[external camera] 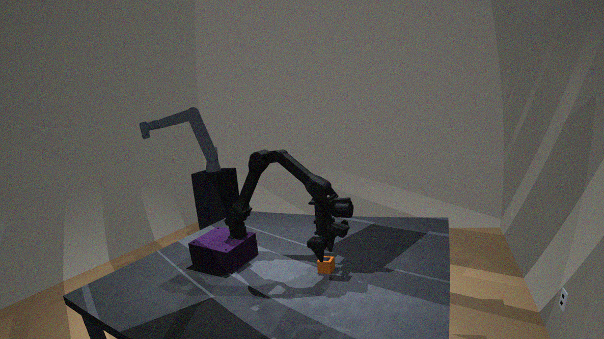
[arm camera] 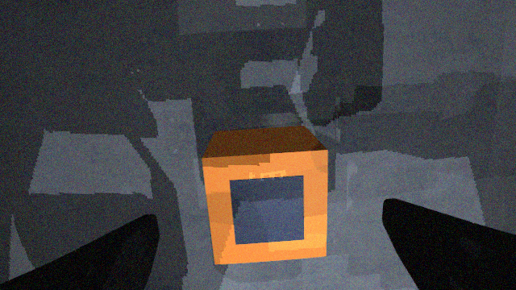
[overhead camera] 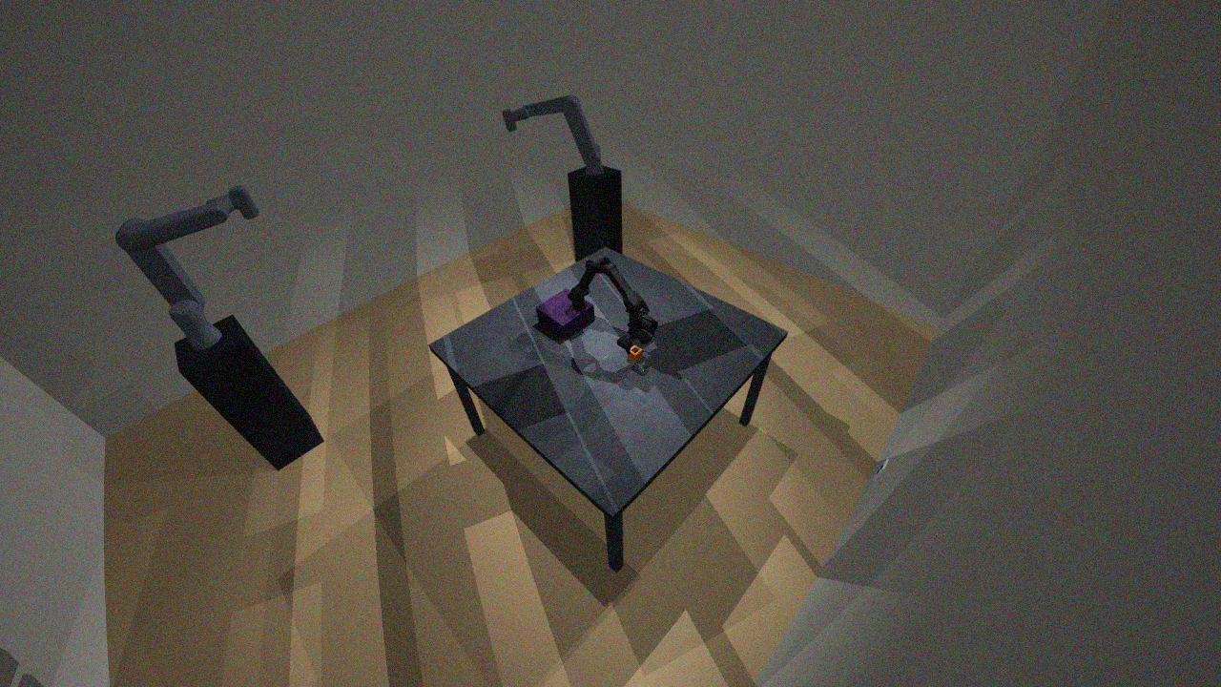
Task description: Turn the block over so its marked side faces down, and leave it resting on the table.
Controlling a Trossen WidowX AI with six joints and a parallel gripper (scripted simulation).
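Table: the dark grey square-topped table [external camera: 392,301] with patchy light and shadow spreads beneath the gripper on all sides.
Arm: the black six-joint arm [external camera: 290,164] arches up and over from behind the gripper, pointing it straight down.
Base: the purple box-shaped mount [external camera: 222,250] sits well behind the gripper, off to one side, out of the working path.
Bystanders: two grey arms on dark pedestals [overhead camera: 243,388] stand on the wooden floor, well apart from the gripper and the table.
Gripper: the black parallel-jaw gripper [arm camera: 266,238] hangs spread almost fully wide, holding nothing; its two dark fingers flank open space on either side of the block, apart from it.
Block: the small orange cube with a dark blue square mark [arm camera: 266,193] rests on the table directly below the gripper, between the fingers' line, marked side facing up.
Progress: judged from this, the turn is not begun; grasping, flipping and setting down all remain.
Obstacles: nothing stands near the block; the approach looks free.
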